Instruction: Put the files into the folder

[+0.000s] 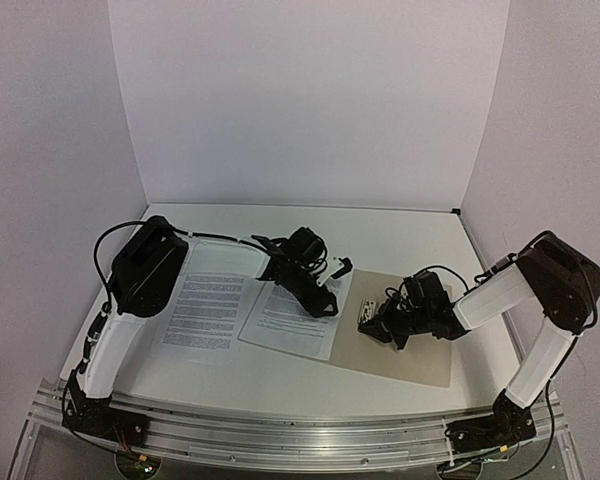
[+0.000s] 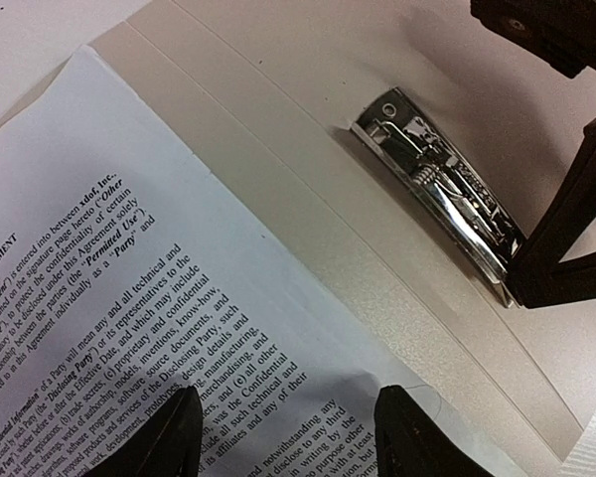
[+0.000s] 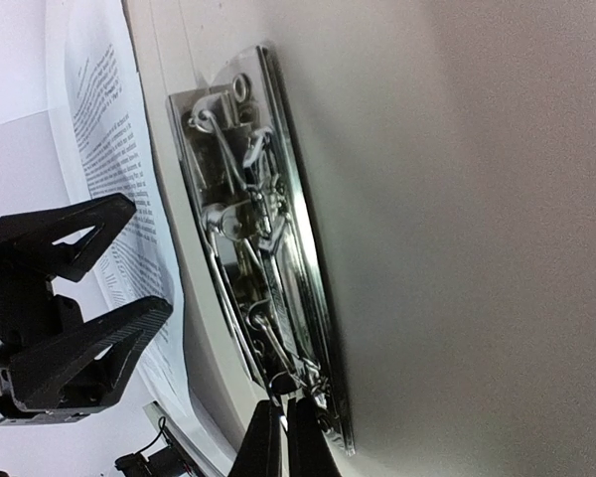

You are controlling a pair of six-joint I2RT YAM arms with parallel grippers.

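Observation:
Two white printed sheets lie on the table. One sheet (image 1: 208,312) lies flat at the left. The other sheet (image 1: 285,325) lies on the left half of the open tan folder (image 1: 420,350). My left gripper (image 1: 320,300) is open, with its fingers over that sheet in the left wrist view, where the gripper (image 2: 290,442) holds nothing. My right gripper (image 1: 372,325) is at the near end of the folder's metal fastener (image 3: 268,248). In the right wrist view the gripper (image 3: 283,442) is shut on the fastener's thin wire lever.
White walls enclose the table on the left, back and right. An aluminium rail (image 1: 280,425) with both arm bases runs along the near edge. A black cable (image 1: 335,268) lies behind the left gripper. The two grippers are close together over the folder's middle.

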